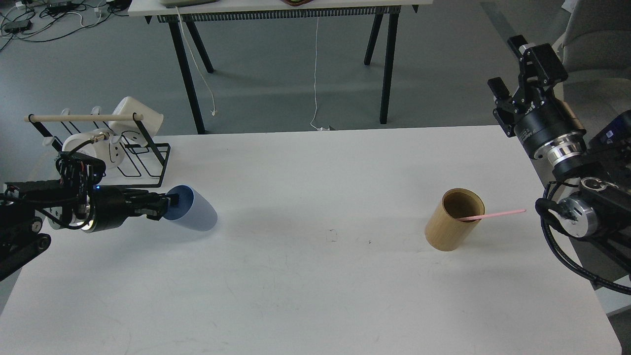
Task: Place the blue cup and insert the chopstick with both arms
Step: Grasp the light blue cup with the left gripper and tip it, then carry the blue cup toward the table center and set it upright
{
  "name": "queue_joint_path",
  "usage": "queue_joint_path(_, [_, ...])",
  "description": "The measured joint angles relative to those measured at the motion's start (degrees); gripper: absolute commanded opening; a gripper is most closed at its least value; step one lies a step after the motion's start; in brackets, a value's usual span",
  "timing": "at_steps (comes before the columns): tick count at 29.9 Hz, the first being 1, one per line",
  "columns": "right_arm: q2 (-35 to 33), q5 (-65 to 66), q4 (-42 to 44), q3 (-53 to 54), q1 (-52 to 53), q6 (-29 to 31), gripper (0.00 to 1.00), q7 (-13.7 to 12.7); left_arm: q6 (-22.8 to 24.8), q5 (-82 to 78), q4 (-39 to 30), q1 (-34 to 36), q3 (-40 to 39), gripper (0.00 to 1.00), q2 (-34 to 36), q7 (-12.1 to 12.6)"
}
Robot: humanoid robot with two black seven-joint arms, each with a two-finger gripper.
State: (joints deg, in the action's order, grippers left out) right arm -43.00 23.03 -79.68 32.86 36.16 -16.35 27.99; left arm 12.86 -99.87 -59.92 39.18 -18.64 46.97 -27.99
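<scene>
The blue cup (196, 216) is moderately tilted at the table's left, its mouth facing left and its base pointing right. My left gripper (169, 203) reaches in from the left and is shut on the cup's rim. The pink chopstick (495, 214) leans in a tan wooden cylinder (451, 227) at the right and sticks out to the right. My right gripper (506, 61) is raised above the table's far right corner, open and empty, well clear of the chopstick.
A black wire rack (143, 162) with a wooden dowel (81, 118) and white mugs (133, 118) stands at the back left, just behind my left arm. A black-legged table (384, 59) stands beyond the white table (315, 276).
</scene>
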Motion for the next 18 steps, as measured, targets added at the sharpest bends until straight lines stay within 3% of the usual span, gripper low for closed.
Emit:
queue_joint_path(5, [-0.7,-0.15,1.23,2.68,-1.09,-0.07,0.95,0.0,4.09,4.1,-8.62,4.11,-2.9,0.0,-2.75,0.0])
queue_joint_path(9, [-0.79,-3.82,3.53,5.26,-1.34,-0.09,0.95,0.0,6.5,5.44,-9.14,9.96,-1.13,0.0,-9.63,0.0])
queue_joint_path(13, [-0.64,-9.11,5.91,7.63,-1.35,0.12,0.95,0.0,8.23,4.86,-2.49,17.99,7.57,0.0,-20.06,-0.01])
queue_joint_path(18, [-0.23,-10.87,8.4,8.96,-1.37,0.18,0.95,0.01,8.24,-0.36,11.49,23.65,19.03,0.0,-33.42,-0.01])
